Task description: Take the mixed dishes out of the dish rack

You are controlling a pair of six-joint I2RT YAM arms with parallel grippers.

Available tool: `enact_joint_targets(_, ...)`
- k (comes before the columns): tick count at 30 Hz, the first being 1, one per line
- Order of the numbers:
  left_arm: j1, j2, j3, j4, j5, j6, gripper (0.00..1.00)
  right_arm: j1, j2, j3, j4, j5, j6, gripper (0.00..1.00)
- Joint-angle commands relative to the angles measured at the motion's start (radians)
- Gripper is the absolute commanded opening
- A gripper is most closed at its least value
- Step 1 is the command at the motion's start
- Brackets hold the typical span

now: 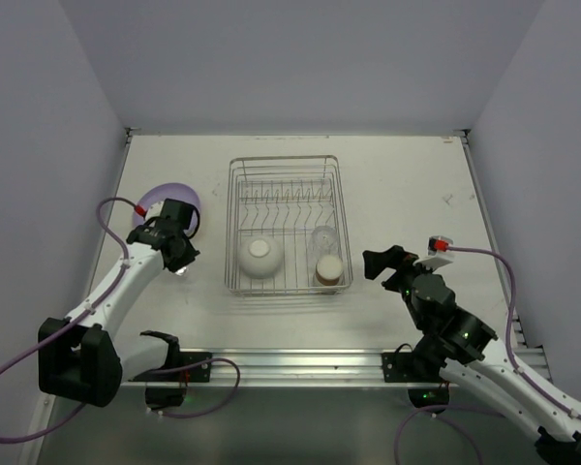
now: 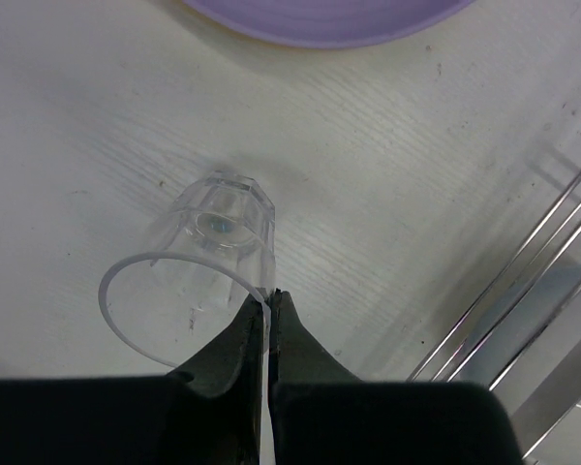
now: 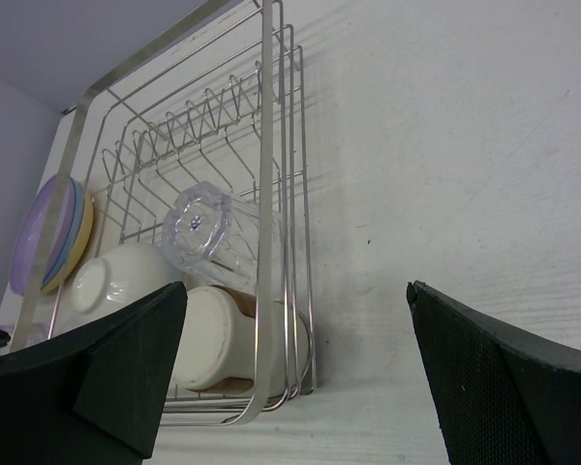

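The silver wire dish rack (image 1: 289,167) stands mid-table. In it are an upturned white bowl (image 1: 260,258), a clear glass (image 1: 323,239) and a brown cup (image 1: 329,269) with a cream bottom. Left of the rack lies a stack of plates (image 1: 165,197), purple on top. My left gripper (image 2: 268,300) is shut on the rim of another clear glass (image 2: 213,232), mouth up, its base at or just above the table beside the purple plate (image 2: 329,19). My right gripper (image 3: 295,358) is open and holds nothing, just right of the rack's near corner, facing the cup (image 3: 223,339) and glass (image 3: 208,232).
The rack's wire side (image 2: 552,281) runs close on the right of the held glass. Through the rack (image 3: 266,194) show the bowl (image 3: 116,281) and the stacked plates (image 3: 53,237). Walls enclose the table on three sides. A metal rail (image 1: 290,366) lines the near edge.
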Motion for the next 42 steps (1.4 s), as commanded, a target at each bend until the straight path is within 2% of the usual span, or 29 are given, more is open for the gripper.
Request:
enact_joint_targets(1,0.018,0.001,0.001,0.021,-0.077,-0.08,0.0,0.001,-0.014,0.0,0.004,0.014,0.005,0.99)
enact_joint_targets(5,0.034,0.041,0.015,0.026,-0.086,-0.094,0.04,0.001,-0.011,0.0,0.009,0.011,0.005,0.99)
enact_joint_targets(6,0.037,0.049,0.016,0.027,-0.084,-0.094,0.11,0.001,-0.008,0.0,0.009,0.013,0.005,0.99)
enact_joint_targets(8,0.041,0.061,0.015,0.03,-0.083,-0.094,0.17,0.001,-0.004,0.0,0.014,0.007,0.002,0.99)
enact_joint_targets(9,0.043,0.061,0.009,0.033,-0.083,-0.094,0.49,0.001,-0.002,0.001,0.015,0.002,0.0,0.99)
enact_joint_targets(10,0.043,0.06,0.003,0.038,-0.08,-0.097,0.76,0.001,-0.002,0.001,0.02,0.0,-0.005,0.99)
enact_joint_targets(11,0.043,0.051,-0.005,0.046,-0.077,-0.095,0.82,0.003,-0.002,0.001,0.021,-0.003,-0.005,0.99)
enact_joint_targets(25,0.044,-0.071,-0.028,0.067,-0.069,-0.08,0.83,0.001,0.002,-0.005,0.04,-0.026,-0.021,0.99)
enact_joint_targets(31,0.044,-0.167,-0.028,0.098,-0.061,-0.048,0.85,0.001,0.013,-0.008,0.07,-0.064,-0.057,0.99)
enact_joint_targets(34,0.044,-0.25,-0.034,0.15,-0.008,0.009,0.88,0.001,0.021,-0.012,0.108,-0.118,-0.09,0.99)
enact_joint_targets(38,0.044,-0.339,-0.042,0.188,0.047,0.062,1.0,0.003,0.071,0.001,0.168,-0.214,-0.162,0.99)
enact_joint_targets(41,0.044,-0.407,-0.057,0.23,0.093,0.104,1.0,0.001,0.148,0.087,0.143,-0.247,-0.19,0.99)
enact_joint_targets(42,0.044,-0.422,-0.063,0.24,0.109,0.125,1.0,0.001,0.221,0.115,0.123,-0.254,-0.193,0.99)
